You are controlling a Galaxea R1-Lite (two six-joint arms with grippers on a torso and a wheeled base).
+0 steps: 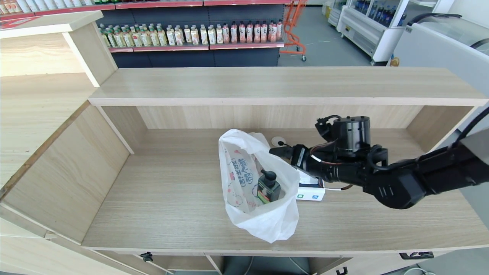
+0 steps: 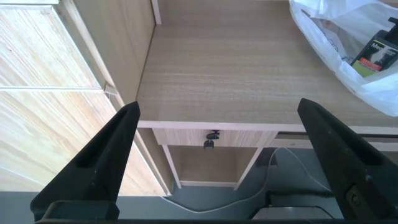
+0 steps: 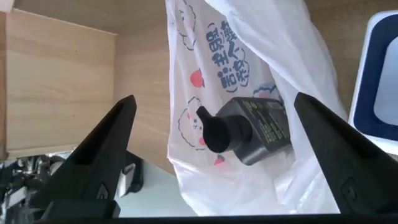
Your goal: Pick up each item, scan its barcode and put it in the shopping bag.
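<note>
Since the pump bottle (image 1: 268,187) is already standing inside the shopping bag (image 1: 267,225) on the counter (image 1: 172,198), we are judging this item scanned and bagged; whether others are waiting, we cannot tell. We are holding the right gripper (image 3: 214,102) released and empty at the bag's mouth, the bottle near, below its spread jaws; the left gripper (image 2: 219,107) is hanging released too.

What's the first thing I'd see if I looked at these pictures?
A white plastic shopping bag with cartoon print stands open in the middle of the wooden counter. A dark pump bottle sits upright inside it, and the black right gripper hovers open by the bag's mouth.
</note>
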